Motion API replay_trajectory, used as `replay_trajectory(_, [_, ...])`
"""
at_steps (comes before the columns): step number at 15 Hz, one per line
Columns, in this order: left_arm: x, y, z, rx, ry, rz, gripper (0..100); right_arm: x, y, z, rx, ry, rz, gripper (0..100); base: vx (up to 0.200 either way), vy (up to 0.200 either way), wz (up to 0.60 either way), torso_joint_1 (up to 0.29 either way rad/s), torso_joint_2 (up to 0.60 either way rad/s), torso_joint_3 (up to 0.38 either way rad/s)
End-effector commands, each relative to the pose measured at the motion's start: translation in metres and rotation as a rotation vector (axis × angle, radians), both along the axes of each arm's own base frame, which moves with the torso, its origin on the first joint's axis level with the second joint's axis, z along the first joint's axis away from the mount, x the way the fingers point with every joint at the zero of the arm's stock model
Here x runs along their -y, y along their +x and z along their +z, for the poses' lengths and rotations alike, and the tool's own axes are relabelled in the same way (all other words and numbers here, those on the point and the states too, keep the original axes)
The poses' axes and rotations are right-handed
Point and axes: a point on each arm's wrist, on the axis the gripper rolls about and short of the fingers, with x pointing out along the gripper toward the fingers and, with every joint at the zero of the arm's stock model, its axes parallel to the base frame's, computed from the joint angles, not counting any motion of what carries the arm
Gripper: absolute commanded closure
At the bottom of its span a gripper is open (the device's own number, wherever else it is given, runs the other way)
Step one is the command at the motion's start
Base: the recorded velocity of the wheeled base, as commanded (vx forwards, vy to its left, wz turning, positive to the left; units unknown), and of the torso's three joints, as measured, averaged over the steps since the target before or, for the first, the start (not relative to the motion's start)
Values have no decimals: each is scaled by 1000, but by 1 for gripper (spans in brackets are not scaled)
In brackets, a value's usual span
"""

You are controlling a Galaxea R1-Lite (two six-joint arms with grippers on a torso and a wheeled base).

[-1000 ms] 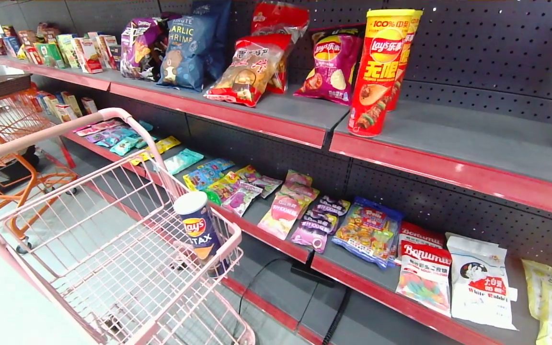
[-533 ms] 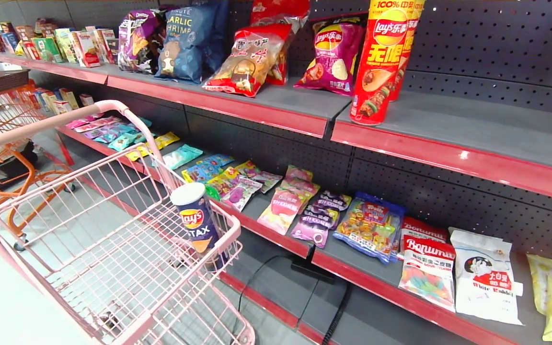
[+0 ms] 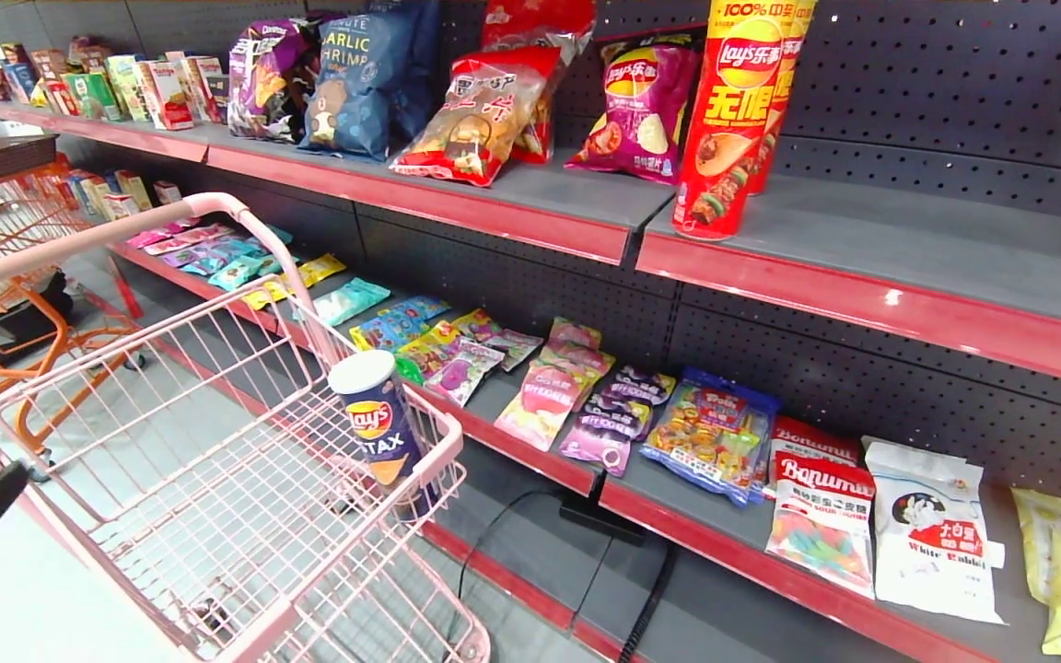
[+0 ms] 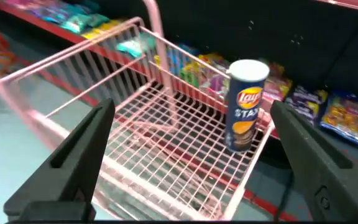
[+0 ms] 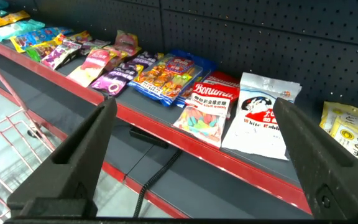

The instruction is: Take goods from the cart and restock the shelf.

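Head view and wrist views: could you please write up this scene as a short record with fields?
Cart: pink cart, beside the shelves
Goods in cart: one blue chip can, upright in the front corner
Left hand: open, beside the cart, apart from the can
Right hand: open, facing the lower shelf of candy bags
Free spot: bare upper shelf beside the tall red cans

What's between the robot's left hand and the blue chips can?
Only open air separates hand and can, in the left wrist view.
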Motion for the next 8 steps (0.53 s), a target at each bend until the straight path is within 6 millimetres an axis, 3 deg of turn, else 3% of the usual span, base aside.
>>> replay_trajectory(1, [2, 117, -16, -244, -21, -116, 0, 0, 0, 0, -2, 0, 0, 0, 0, 0, 0, 0, 0, 0])
replay_trajectory(5, [7, 165, -48, -303, 5, -261, 0, 0, 0, 0, 0, 0, 0, 0, 0, 0, 0, 0, 0, 0])
replay_trajectory(8, [12, 178, -61, -336, -10, -373, 0, 0, 0, 0, -2, -2, 0, 0, 0, 0, 0, 0, 0, 0])
